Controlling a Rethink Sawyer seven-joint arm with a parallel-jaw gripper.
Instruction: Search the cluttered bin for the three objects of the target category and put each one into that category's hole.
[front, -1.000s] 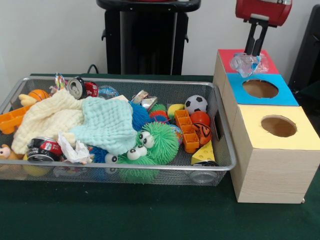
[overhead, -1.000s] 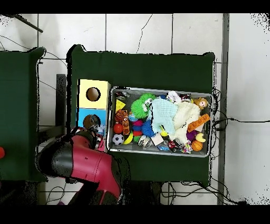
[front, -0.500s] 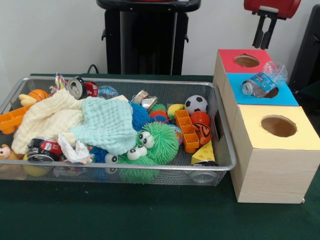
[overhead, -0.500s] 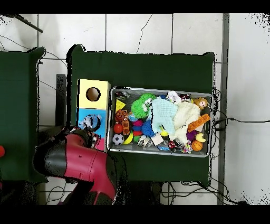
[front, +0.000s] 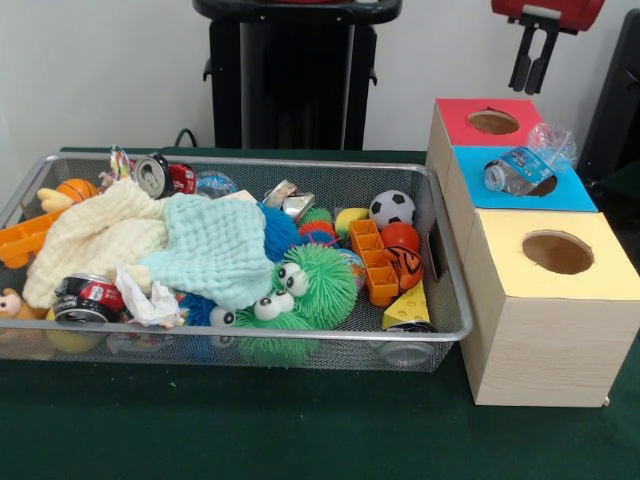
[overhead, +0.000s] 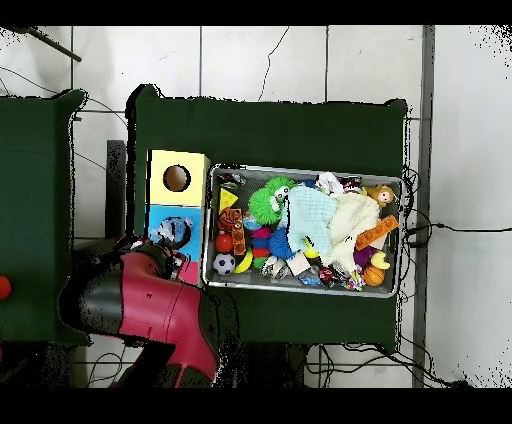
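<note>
Gripper (front: 529, 84): cut off above by the front view's top edge, hidden under the red arm (overhead: 150, 310) overhead. Blue hole (front: 540, 186): largely covered by a crushed plastic bottle (front: 520, 165). Cloths (front: 160, 245): concealed whatever lay beneath. Soft toy (front: 10, 303): cut by the left edge.

We are looking at a plain pale wall (front: 100, 70) behind a table under dark green cloth (front: 230, 430). From above we are seeing a floor of pale tiles (overhead: 250, 60) — dark grout lines crossing it — and black cables (overhead: 440, 230) trailing beside the table.
</note>
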